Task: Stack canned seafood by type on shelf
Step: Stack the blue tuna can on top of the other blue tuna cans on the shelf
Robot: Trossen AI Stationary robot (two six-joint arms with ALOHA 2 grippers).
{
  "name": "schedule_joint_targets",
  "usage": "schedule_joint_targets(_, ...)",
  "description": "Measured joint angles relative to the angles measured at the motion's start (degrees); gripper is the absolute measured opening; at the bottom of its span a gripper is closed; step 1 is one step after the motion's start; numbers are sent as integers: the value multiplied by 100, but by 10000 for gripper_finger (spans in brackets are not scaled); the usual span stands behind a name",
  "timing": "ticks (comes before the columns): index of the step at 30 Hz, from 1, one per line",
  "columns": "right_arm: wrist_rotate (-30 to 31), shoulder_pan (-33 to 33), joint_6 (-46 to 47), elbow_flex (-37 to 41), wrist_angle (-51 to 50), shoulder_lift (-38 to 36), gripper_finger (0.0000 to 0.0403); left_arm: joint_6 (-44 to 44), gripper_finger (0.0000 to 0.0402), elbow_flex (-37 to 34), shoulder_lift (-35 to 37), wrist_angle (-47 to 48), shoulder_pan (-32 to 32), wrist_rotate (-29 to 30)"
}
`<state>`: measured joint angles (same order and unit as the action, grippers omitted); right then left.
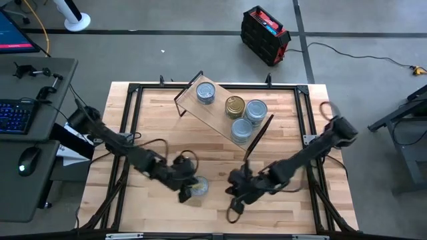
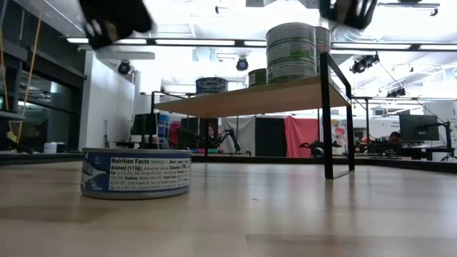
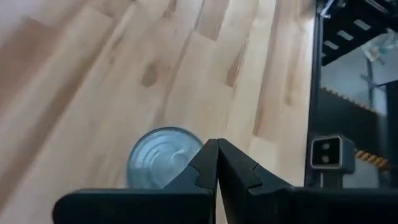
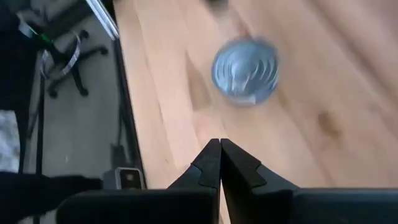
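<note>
One silver-blue-topped can (image 1: 199, 187) (image 2: 136, 173) stands upright on its base on the plank table near the front edge. My left gripper (image 1: 185, 191) (image 3: 216, 149) hovers shut just left of and above it, clear of it in the low view. My right gripper (image 1: 235, 195) (image 4: 219, 149) is shut a short way to the can's right, and the can (image 4: 245, 68) shows ahead of its fingers. The shelf (image 1: 219, 108) (image 2: 250, 96) stands slantwise at the table's far middle. It carries cans, some of them stacked, with three silver-blue tops (image 1: 205, 93) (image 1: 255, 110) (image 1: 241, 130) and a gold one (image 1: 234, 105) showing from above.
A black metal frame (image 1: 130, 107) runs around the table top. Bare wood lies between the shelf and the lone can. A black-and-red case (image 1: 265, 35) sits on the floor beyond the table, and a desk with a keyboard (image 1: 17, 113) stands to the left.
</note>
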<state>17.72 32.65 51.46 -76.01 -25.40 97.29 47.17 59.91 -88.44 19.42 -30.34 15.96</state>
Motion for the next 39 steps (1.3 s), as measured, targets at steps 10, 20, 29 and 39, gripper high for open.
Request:
schedule_joint_targets(10,-1272,-618,55,0,2057,1909,0,325,0,-915,190,-303,-545,693)
schedule_joint_targets(20,-1029,-960,361,-2,1662,2245,0,974,0,-2301,194,-1849,-247,642)
schedule_joint_targets(29,-910,-1144,401,-4,1864,2239,0,1110,0,-2560,192,-2547,-407,499)
schedule_joint_targets(39,-919,-1139,403,-2,1824,2239,0,1035,0,-2560,-224,-2834,-513,497)
